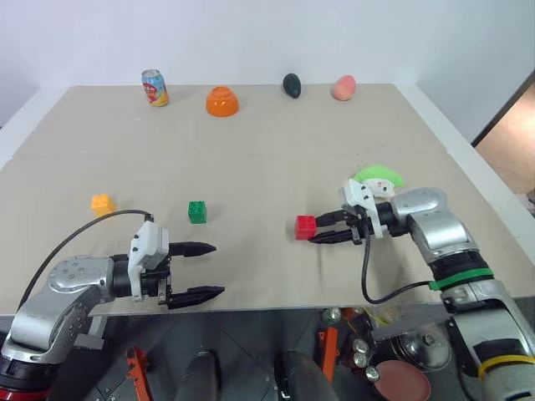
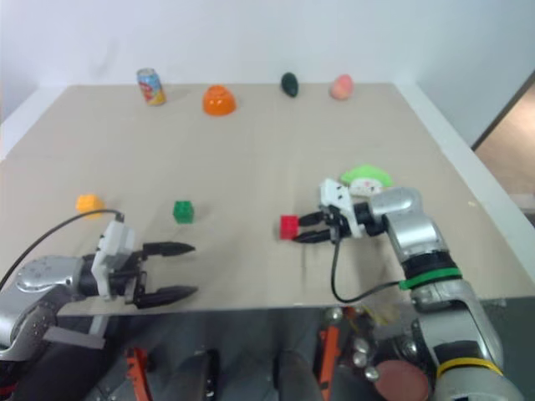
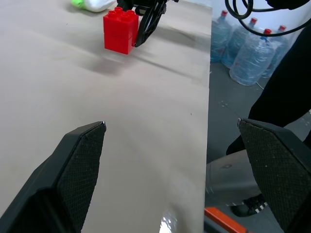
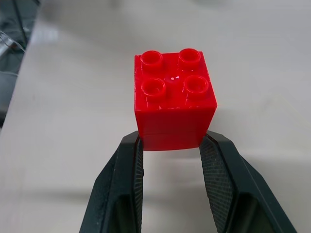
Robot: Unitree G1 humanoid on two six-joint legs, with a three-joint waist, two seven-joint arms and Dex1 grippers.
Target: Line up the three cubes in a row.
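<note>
Pinching the red cube [image 4: 174, 99] between its jaws, the right gripper [image 1: 318, 228] hung over the table [image 1: 267, 150]; the left gripper [image 1: 207, 270] stood spread.

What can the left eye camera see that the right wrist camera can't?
The left eye view takes in the green cube, the yellow-orange cube, the orange bowl, the can and the open left gripper. The right wrist view adds the four studs on top of the red cube, close up. Both share the red cube pinched by the right gripper and the table.
</note>
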